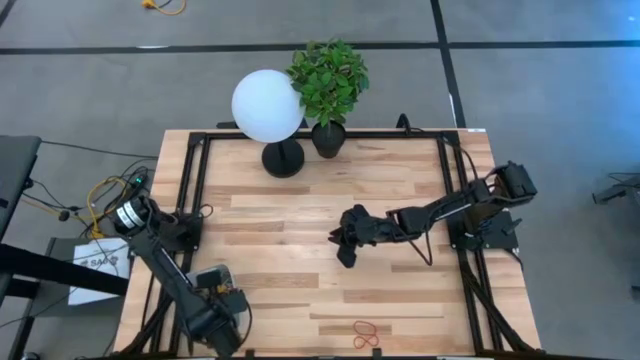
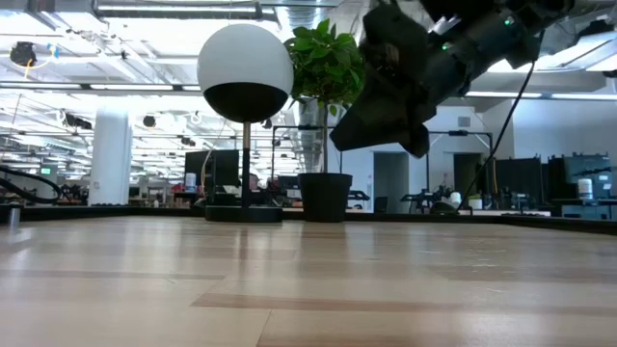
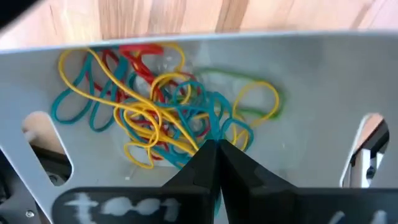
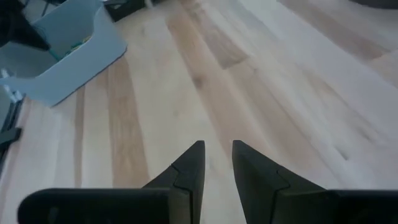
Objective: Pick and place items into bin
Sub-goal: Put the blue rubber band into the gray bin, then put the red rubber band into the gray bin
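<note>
At the high view's lower left, our left gripper (image 3: 210, 149), jaws together, hangs over the pale plastic bin (image 3: 323, 81) of tangled rubber bands (image 3: 155, 106). Bottom centre, thin red-orange loops (image 1: 366, 333) remain: light, floppy, best pinched mid-strand. Right gripper (image 4: 216, 163) hovers, jaws slightly apart, empty.

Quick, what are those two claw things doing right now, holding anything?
Left gripper: fingers shut, over the rubber bands in the bin; gripping a teal one.
Right gripper: fingers open, empty, above bare table.
</note>
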`<state>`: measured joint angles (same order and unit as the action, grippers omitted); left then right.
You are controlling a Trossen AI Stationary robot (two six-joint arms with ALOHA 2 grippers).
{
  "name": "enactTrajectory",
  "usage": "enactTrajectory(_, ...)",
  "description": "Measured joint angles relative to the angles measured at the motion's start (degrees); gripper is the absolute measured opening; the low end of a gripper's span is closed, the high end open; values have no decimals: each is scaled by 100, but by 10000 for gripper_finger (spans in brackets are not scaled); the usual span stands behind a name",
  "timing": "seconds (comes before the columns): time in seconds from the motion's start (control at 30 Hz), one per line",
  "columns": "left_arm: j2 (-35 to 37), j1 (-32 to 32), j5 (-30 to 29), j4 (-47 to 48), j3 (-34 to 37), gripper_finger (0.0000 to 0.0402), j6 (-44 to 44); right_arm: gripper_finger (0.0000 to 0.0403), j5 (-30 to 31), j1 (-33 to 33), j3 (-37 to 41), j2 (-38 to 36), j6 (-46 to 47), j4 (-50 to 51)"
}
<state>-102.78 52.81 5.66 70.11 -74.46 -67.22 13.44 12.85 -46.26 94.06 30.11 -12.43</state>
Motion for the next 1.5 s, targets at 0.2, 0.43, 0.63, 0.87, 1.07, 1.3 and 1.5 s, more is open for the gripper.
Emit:
enactTrajectory(0.2, 2, -113, -468, 216, 2, 6, -369, 77, -172, -191, 0, 0, -444, -2)
enactTrajectory(0.43, 2, -293, -215, 483, 4, 49, -676, 77, -142, 181, 0, 0, -1561, -329)
enactTrajectory(0.63, 2, -333, -466, 448, 4, 89, -231, 86, -359, 678, 0, 0, -1858, -67)
enactTrajectory(0.87, 58, -325, -764, 1419, -212, 104, 285, 137, -564, 1189, -37, 0, -1672, 273)
enactTrajectory(1.07, 813, -176, -2813, 1394, -343, 104, 600, 179, -451, 1703, -892, 0, -1429, 2166)
enactTrajectory(1.3, 2145, -137, -4559, 928, -176, 104, 708, 185, -406, 2187, -1719, 0, -206, 3948)
enactTrajectory(1.5, 3136, -204, -4747, -912, 688, 97, 1532, 179, -442, 2739, -1711, 298, 430, 3914)
